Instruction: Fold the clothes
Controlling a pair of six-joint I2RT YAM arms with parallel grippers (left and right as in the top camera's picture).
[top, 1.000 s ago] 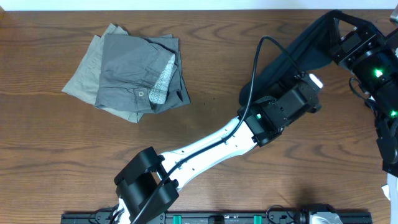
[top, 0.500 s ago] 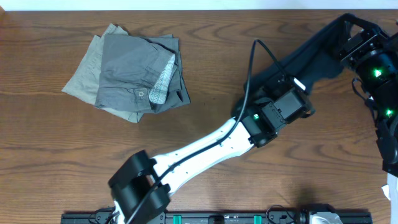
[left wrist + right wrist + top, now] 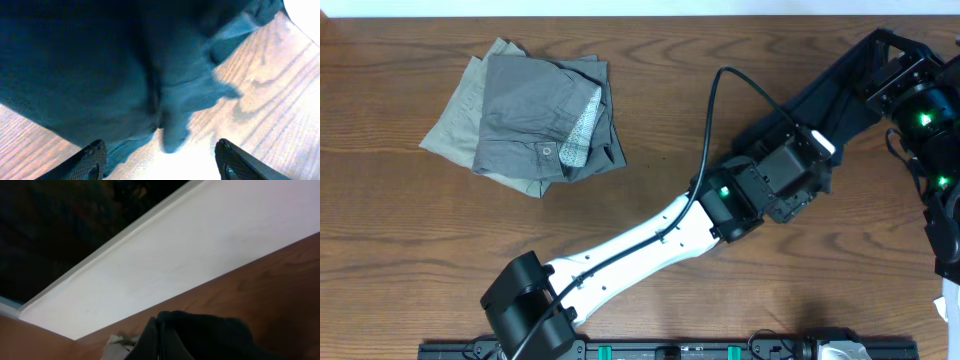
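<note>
Black trousers (image 3: 825, 100), pinched in the closed right claw (image 3: 159, 337), are stretched toward 8 o'clock, where the left claw (image 3: 160, 167) is spread wide, empty.

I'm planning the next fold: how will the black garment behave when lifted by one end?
Probably floppy: the black garment hangs in a sagging band from the right gripper, which is shut on one end. Likely light, since that one pinch seems to hold it up. Its loose wrinkles in the left wrist view suggest it would bunch rather than slide flat if pushed.

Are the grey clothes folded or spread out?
Folded: the grey piece lies doubled into a compact stack on the khaki piece, its buttoned waistband showing.
</note>
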